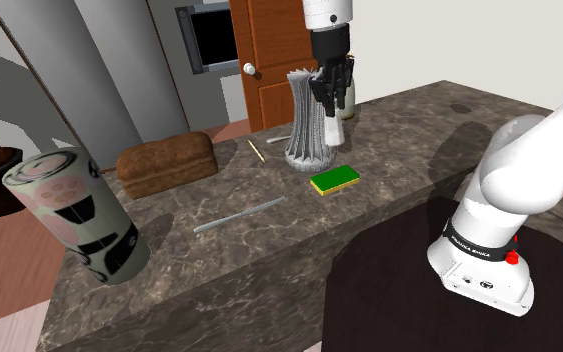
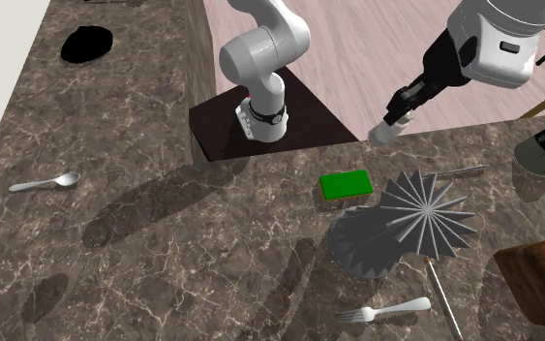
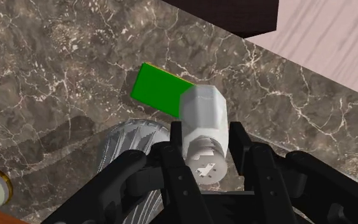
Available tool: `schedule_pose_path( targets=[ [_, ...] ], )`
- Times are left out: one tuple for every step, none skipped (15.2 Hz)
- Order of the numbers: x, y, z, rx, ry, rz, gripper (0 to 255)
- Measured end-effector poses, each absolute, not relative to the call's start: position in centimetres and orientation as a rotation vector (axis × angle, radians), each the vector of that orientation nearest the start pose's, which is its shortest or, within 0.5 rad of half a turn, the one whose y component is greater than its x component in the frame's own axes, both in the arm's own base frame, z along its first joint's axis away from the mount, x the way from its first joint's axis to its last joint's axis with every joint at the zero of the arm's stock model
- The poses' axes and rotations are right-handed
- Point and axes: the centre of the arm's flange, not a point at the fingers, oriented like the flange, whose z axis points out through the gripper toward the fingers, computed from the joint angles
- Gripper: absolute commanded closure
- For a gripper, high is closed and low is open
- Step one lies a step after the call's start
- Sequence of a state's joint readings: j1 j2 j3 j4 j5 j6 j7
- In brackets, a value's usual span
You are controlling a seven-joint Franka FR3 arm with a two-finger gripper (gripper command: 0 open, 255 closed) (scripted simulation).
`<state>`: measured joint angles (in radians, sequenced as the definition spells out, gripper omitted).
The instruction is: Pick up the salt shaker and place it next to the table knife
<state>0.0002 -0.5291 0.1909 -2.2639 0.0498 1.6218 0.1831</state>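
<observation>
A whitish salt shaker [image 1: 332, 129] [image 2: 387, 129] [image 3: 203, 114] hangs in the air, clasped by my black gripper [image 1: 331, 104] [image 2: 401, 103] [image 3: 203, 151], which is shut on it. The shaker's body points down past the fingers. It hovers just beside the top of a grey ribbed vase [image 1: 307, 122] and above the green sponge [image 3: 160, 91]. The grey table knife [image 1: 239, 214] lies flat on the dark marble counter [image 1: 389, 130], well towards the shoulder view's left of the gripper. In the second exterior view a piece of the knife [image 2: 460, 172] shows beyond the vase.
A green sponge [image 1: 334, 180] [image 2: 346, 183] lies below the gripper. A brown loaf [image 1: 166, 163], a thin stick [image 1: 256, 151] and a large printed can [image 1: 74, 212] stand further left. A fork [image 2: 386, 311] and a spoon [image 2: 45, 182] lie on the counter. The dark stand [image 1: 419, 290] is at lower right.
</observation>
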Motion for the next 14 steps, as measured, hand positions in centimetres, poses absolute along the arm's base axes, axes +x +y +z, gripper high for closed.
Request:
schedule_pose_path(
  targets=[
    [37.5, 10.0, 54.7, -3.203, 0.047, 0.177, 255],
    [37.6, 11.4, 54.6, -3.203, 0.046, 0.177, 255],
    [37.8, 12.7, 54.6, -3.203, 0.046, 0.177, 255],
    [38.1, 14.1, 54.4, -3.203, 0.046, 0.177, 255],
    [38.3, 15.4, 54.4, -3.203, 0.046, 0.178, 255],
    [38.4, 16.8, 54.5, -3.203, 0.046, 0.178, 255],
    [38.4, 17.9, 54.5, -3.203, 0.046, 0.178, 255],
    [38.5, 19.2, 54.4, -3.203, 0.047, 0.178, 255],
    [38.8, 20.4, 54.5, -3.203, 0.047, 0.178, 255],
    [38.8, 21.9, 54.5, -3.203, 0.046, 0.177, 255],
    [39.1, 23.3, 54.4, -3.203, 0.046, 0.177, 255],
    [39.2, 24.7, 54.2, -3.203, 0.046, 0.178, 255],
    [39.6, 26.1, 54.4, -3.203, 0.045, 0.178, 255],
    [39.7, 27.5, 54.6, -3.203, 0.046, 0.178, 255]
  ],
)
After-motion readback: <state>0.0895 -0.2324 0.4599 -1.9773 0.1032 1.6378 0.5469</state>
